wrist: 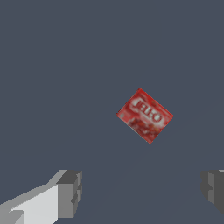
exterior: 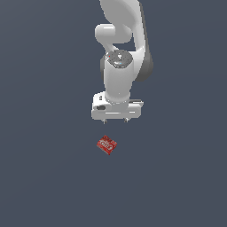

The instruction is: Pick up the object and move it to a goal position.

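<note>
I'm looking at the red Jell-O box point(exterior: 107, 145) lying flat on the dark grey floor point(exterior: 44, 177), label up, turned diagonally so its long axis is running from the exterior view's upper left toward its lower right. The arm point(exterior: 120, 53) is hanging straight down with the wrist vertical and the gripper point(exterior: 115, 120) pointing at the floor. Its fingers point(wrist: 70, 192) are standing spread wide and holding nothing. The box is sitting below the gripper, apart from it, slightly toward the exterior view's left.
</note>
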You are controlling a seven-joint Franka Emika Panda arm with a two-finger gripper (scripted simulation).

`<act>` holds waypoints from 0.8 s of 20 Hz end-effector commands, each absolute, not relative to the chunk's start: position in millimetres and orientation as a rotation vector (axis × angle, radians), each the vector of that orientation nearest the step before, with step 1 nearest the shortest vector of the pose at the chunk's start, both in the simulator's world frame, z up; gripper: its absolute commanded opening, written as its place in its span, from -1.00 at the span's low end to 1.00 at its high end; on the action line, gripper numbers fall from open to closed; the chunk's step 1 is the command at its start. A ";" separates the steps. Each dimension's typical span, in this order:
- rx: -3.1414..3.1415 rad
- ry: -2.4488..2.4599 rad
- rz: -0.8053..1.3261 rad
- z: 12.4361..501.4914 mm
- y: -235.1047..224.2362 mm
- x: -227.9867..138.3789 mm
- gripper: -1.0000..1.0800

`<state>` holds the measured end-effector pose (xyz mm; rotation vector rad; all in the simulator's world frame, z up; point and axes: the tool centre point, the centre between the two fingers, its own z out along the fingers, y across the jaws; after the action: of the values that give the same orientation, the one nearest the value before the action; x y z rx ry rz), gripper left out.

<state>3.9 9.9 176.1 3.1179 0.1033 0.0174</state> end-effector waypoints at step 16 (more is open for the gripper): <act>3.093 0.135 -0.012 177.8 11.9 -0.7 0.92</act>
<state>-1.0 12.4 178.7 3.0932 0.1258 -0.0106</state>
